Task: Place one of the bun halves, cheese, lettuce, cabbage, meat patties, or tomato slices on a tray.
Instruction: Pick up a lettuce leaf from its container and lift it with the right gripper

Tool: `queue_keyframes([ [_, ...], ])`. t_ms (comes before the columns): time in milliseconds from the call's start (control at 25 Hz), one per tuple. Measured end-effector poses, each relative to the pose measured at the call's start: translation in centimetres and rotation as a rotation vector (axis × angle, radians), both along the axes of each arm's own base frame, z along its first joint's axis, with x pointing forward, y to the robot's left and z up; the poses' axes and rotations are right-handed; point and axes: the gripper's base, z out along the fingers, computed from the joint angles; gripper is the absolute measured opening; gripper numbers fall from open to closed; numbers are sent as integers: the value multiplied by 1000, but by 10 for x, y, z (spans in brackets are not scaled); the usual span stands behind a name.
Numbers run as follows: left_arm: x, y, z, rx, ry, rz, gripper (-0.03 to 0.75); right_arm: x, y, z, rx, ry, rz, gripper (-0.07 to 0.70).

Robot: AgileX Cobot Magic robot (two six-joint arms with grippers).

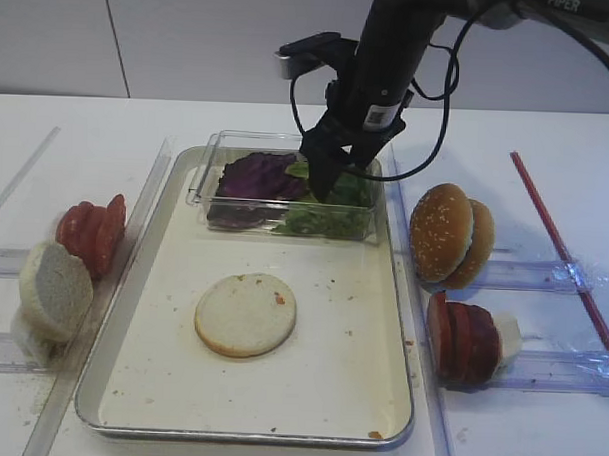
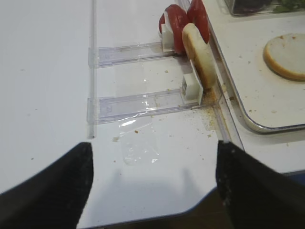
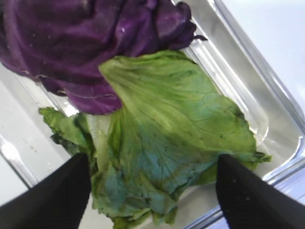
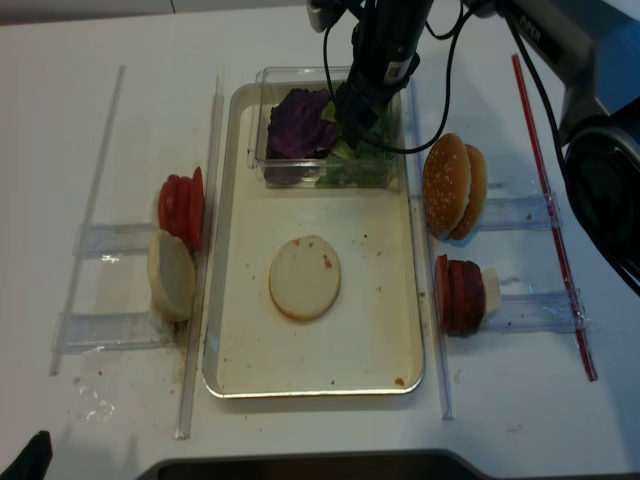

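A cream tray holds one pale flat bun half. At the tray's far end a clear box contains purple cabbage and green lettuce. My right gripper reaches down into the box. In the right wrist view it is open, with its black fingers on either side of a lettuce leaf beside the cabbage, and nothing is gripped. My left gripper hangs open and empty over the table's near-left corner.
Left of the tray, clear racks hold tomato slices and a pale bun half. On the right are sesame buns and meat patties. A red rod lies at far right. Crumbs dot the tray.
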Motion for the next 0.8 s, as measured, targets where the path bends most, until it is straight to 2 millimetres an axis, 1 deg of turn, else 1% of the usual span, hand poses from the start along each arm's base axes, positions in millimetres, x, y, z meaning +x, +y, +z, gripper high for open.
queue_keyframes([
  [120, 0, 0, 0, 0, 0, 0, 492, 0, 0, -1, -2, 0, 3, 540],
  [360, 0, 0, 0, 0, 0, 0, 492, 3, 4, -16, -10, 18, 10, 530],
  [600, 0, 0, 0, 0, 0, 0, 492, 5, 5, -24, -12, 29, 13, 529],
  [800, 0, 0, 0, 0, 0, 0, 492, 5, 5, -24, -21, 25, 14, 465],
])
